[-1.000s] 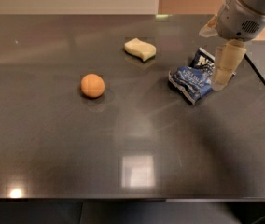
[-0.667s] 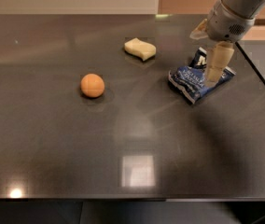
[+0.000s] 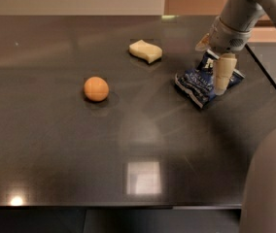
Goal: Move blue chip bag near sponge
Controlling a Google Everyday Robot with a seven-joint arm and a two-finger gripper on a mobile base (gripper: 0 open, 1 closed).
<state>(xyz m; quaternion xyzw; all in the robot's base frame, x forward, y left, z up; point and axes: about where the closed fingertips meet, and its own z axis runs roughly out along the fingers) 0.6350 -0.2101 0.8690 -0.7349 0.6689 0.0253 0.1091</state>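
We are looking down at a dark, glossy counter (image 3: 55, 144) that is filling most of the frame. At the upper right, the robot's pale grey arm (image 3: 240, 18) is reaching in from the corner. Its hand (image 3: 219, 79) is hanging directly over the blue chip bag (image 3: 196, 84), low enough to be covering part of the bag's right side. The hand is open, not grasping the bag, but we cannot tell whether it is touching the foil.

The blue chip bag is lying crumpled on the counter at the right of the frame, slightly above the middle, with its white lettering showing. The sponge (image 3: 146, 51), pale yellow with wavy sides, is sitting up and to the left of the bag, apart from it with bare counter between them.

An orange ball (image 3: 96, 89) is resting left of centre, well apart from the bag and below and to the left of the sponge. A blurred, pale rounded part of the robot (image 3: 269, 188) is filling the lower right corner. A bright square reflection is shining on the counter near the bottom centre.
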